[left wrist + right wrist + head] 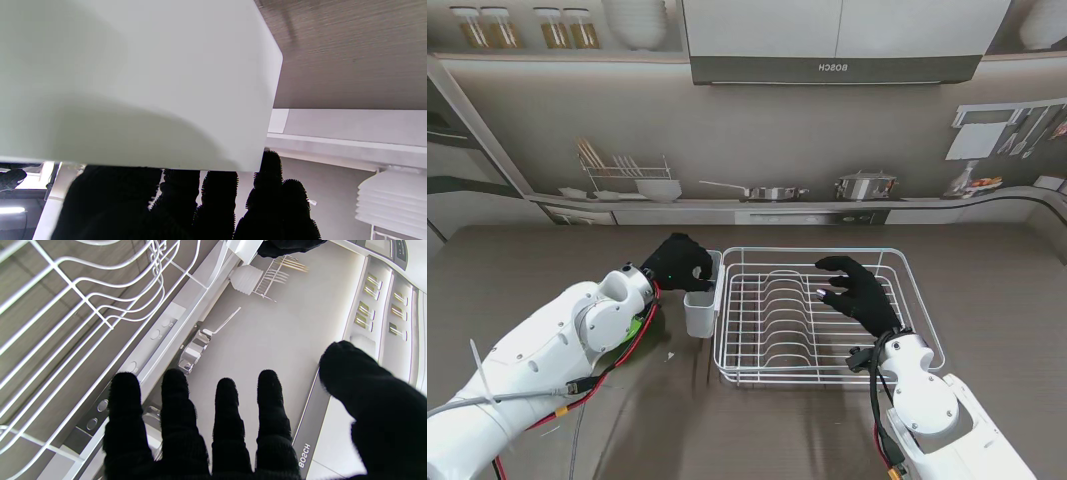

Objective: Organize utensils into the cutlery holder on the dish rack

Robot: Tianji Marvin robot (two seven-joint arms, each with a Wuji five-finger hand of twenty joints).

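Observation:
The white wire dish rack (807, 249) stands mid-table, and its wires (85, 299) fill one side of the right wrist view. A white cutlery holder (698, 310) hangs on the rack's left side; its wall (133, 83) fills most of the left wrist view. My left hand (682, 265) sits right over the holder's rim, with its fingers (186, 206) bunched at the rim edge. No utensil shows in it. My right hand (855, 290) hovers over the rack's plate slots, with its fingers (217, 426) spread and nothing in them.
Something green (637, 325) peeks out under my left forearm, beside red cables. A small white speck (667, 355) lies on the brown table nearer to me than the holder. A printed kitchen backdrop stands behind the table.

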